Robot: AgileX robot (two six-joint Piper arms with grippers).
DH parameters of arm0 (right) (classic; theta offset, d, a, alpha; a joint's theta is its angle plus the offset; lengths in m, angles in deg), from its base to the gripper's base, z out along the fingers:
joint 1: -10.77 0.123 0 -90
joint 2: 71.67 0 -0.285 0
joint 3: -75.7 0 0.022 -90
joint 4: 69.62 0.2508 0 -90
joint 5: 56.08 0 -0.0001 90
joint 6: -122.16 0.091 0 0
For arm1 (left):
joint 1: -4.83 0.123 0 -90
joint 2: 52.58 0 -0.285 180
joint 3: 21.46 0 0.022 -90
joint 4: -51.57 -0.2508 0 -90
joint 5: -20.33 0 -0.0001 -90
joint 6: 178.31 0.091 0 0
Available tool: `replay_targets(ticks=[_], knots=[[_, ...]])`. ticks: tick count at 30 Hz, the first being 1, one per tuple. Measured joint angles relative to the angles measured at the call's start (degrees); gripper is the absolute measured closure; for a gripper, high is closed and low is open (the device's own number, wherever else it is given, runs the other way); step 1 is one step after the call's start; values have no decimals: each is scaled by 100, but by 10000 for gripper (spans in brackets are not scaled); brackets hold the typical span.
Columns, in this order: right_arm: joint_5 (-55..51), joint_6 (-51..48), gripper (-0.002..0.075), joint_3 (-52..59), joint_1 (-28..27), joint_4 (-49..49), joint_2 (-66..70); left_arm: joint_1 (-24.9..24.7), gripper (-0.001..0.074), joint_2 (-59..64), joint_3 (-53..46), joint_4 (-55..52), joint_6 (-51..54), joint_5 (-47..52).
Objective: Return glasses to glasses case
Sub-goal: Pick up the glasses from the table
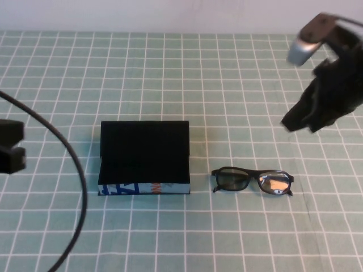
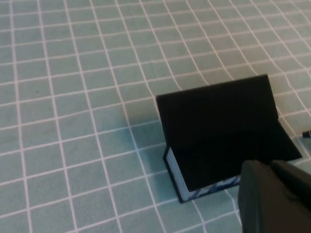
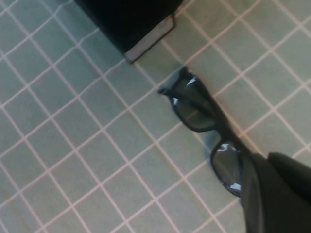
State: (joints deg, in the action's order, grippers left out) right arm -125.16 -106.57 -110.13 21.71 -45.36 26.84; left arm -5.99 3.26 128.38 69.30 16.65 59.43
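so far nothing placed. right gripper: raised over table's far right, beyond glasses, holding nothing; finger state cannot tell. left gripper: at left edge, well apart from case, holding nothing; finger state cannot tell. glasses: one pair, arms folded, flat on checked cloth, just right of case, not touching. glasses case: one, lid up, interior dark, apparently empty. judged remaining: grasp glasses, carry over, lay inside, maybe shut lid.

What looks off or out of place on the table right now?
Nothing stands out. The case sits open, the glasses lie folded to its right, intact. The right gripper hovers above them; the left gripper waits at the left edge.
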Motion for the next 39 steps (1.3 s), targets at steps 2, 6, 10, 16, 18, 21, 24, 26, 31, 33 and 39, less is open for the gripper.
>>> replay_targets(ticks=[2,6,10,16,18,21,24,26,31,33,39], knots=[[0,-103,737,0,287,-179,145,0,734,234,0,304,511,18],[161,-148,737,0,874,-950,326,0,734,632,0,980,1348,142],[509,-162,737,0,1170,-1571,499,218,734,1071,11,1698,2117,422],[1076,-184,658,-23,1210,-1607,814,881,734,1466,19,2730,2526,541],[1130,-201,585,-30,1219,-1607,980,924,734,1554,19,2888,2526,581],[1180,-250,480,-35,1219,-1597,1242,927,734,1592,19,2939,2526,666],[1192,-415,445,-44,1219,-1597,1483,936,734,1606,24,2939,2526,687],[1205,-457,438,-44,1219,-1597,1623,949,734,1606,24,2939,2526,687],[1301,-479,438,-48,1219,-1597,1895,949,733,1610,24,2939,2526,710],[1359,-479,438,-48,1219,-1608,2004,949,734,1610,24,2939,2526,710],[1465,-482,438,-48,1223,-1608,2235,949,734,1610,24,2939,2526,710]])
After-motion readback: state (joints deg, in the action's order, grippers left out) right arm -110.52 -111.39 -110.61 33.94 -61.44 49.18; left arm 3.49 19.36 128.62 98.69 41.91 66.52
